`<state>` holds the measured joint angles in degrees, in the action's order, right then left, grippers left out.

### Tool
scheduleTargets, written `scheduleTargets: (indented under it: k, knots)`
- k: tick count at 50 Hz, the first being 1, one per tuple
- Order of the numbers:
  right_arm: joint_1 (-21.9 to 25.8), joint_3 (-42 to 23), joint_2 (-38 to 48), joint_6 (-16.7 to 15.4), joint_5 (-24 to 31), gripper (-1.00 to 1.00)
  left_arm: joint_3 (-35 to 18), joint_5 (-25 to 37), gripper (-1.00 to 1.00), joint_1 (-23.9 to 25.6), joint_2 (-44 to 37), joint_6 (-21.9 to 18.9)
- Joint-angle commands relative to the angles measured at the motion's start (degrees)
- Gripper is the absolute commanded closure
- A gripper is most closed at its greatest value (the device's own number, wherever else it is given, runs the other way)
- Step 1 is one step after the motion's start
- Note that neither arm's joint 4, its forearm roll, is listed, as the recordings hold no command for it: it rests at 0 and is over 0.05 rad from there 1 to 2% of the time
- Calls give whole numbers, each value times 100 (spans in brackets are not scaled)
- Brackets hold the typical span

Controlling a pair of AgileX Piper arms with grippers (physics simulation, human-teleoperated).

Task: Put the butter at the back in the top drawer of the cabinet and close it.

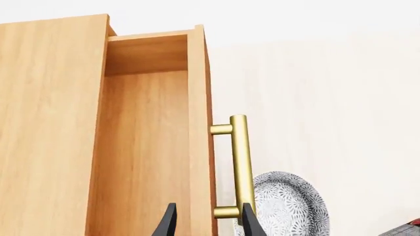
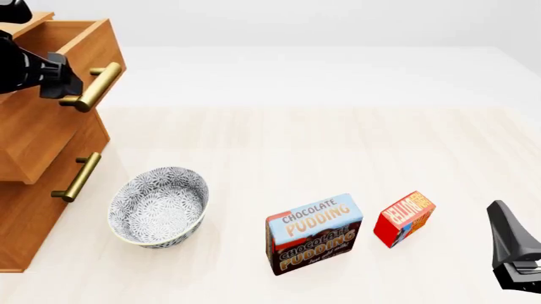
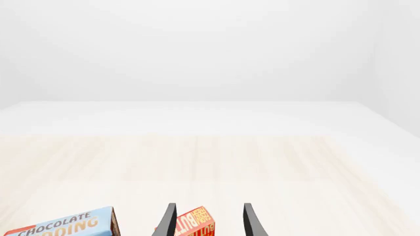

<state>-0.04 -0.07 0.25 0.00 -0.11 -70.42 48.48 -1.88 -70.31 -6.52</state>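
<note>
The cabinet (image 2: 38, 136) stands at the table's left edge. Its top drawer (image 2: 80, 38) is pulled out, and in the left wrist view the drawer (image 1: 141, 147) shows an empty wooden inside. My left gripper (image 2: 66, 85) is at the drawer's brass handle (image 2: 93, 87). It is open (image 1: 208, 226), its fingers straddling the drawer front and the lower end of the handle (image 1: 240, 162). The butter (image 2: 404, 218) stands on the table at the front right. My right gripper (image 2: 505, 235) is open to the right of it, not touching. In the right wrist view the butter (image 3: 195, 223) shows between the fingers of that gripper (image 3: 208, 223).
A chocolate pudding box (image 2: 315, 233) stands just left of the butter. A patterned grey bowl (image 2: 159, 206) sits in front of the cabinet, below the pulled-out drawer. The middle drawer's handle (image 2: 78, 177) sticks out toward the bowl.
</note>
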Motion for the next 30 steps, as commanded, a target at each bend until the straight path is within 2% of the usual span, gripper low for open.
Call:
scheduleTargets:
  k: [1,30]
  knots:
    - [0,0,0,-1,0,-100,87,79,-100,67,-48,-18]
    - [1,0,0,-1,0,-100,94,45,-100,214,-89,-25]
